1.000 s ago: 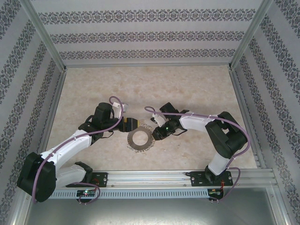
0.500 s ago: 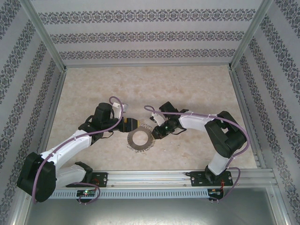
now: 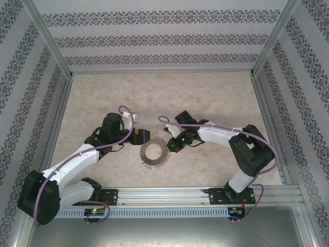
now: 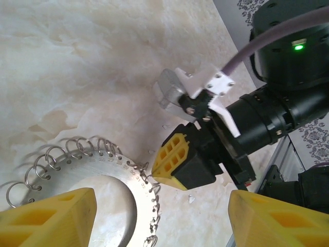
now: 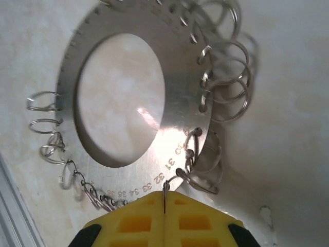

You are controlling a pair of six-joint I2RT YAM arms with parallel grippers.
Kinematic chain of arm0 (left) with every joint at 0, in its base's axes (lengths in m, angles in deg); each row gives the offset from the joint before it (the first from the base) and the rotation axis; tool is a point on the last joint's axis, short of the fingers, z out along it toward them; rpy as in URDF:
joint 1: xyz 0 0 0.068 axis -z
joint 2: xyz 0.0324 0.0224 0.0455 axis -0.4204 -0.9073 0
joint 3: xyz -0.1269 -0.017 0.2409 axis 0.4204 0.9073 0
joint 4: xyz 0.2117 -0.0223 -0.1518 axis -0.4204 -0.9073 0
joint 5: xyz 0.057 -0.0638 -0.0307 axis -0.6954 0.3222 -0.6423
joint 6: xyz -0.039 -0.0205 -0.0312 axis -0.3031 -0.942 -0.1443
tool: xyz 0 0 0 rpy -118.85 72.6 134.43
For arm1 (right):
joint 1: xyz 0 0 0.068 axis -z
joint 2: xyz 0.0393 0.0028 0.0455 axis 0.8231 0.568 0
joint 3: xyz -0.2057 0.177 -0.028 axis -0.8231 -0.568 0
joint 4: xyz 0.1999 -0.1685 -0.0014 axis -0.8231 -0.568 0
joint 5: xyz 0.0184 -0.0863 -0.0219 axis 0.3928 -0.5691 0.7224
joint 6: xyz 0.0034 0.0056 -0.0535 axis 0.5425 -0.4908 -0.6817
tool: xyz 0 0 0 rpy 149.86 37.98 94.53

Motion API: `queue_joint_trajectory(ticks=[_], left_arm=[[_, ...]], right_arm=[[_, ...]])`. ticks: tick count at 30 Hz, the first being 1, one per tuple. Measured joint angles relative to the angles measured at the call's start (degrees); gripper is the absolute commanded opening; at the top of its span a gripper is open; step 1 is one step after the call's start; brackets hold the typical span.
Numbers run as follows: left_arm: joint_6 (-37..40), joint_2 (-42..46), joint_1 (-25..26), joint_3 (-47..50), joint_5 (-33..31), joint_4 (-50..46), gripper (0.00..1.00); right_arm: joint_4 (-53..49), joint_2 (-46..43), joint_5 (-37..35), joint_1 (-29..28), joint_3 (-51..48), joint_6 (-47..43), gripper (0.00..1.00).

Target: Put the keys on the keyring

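The keyring (image 3: 154, 153) lies flat on the marble table, a grey metal ring with a wide hole and thin wire loops around its rim. In the right wrist view my right gripper (image 5: 164, 206) is shut, pinching one wire loop at the keyring's (image 5: 177, 123) numbered edge. From above, the right gripper (image 3: 172, 145) meets the ring's right rim. My left gripper (image 4: 162, 221) stands open over the keyring's (image 4: 128, 177) edge, one finger above the hole; seen from above, the left gripper (image 3: 143, 137) hovers at the ring's upper left. The green-headed key is out of view.
Aluminium rails (image 3: 169, 194) frame the table along the near edge and sides, with patterned walls behind. A small white chip (image 4: 191, 198) lies on the table beside the ring. The right gripper's yellow fingers (image 4: 172, 157) sit close ahead of my left gripper.
The right gripper has edged slightly left against the ring's rim, and the ring shifted a touch. The left arm has barely moved.
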Motion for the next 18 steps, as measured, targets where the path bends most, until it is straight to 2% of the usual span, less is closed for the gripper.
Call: queue_joint_trajectory(ticks=[8, 13, 18], left_arm=[[0.9, 5.4, 0.0, 0.1, 0.1, 0.0, 0.59], [1.5, 11.0, 0.0, 0.6, 1.6, 1.0, 0.43], [3.0, 16.6, 1.9, 2.6, 3.1, 4.5, 0.44]], right_arm=[[2.6, -12.8, 0.4, -4.2, -0.3, -7.0, 0.0], [5.1, -19.0, 3.8, -4.4, -1.3, -11.8, 0.0], [7.6, -24.5, 7.5, -4.4, -2.1, -15.9, 0.0]])
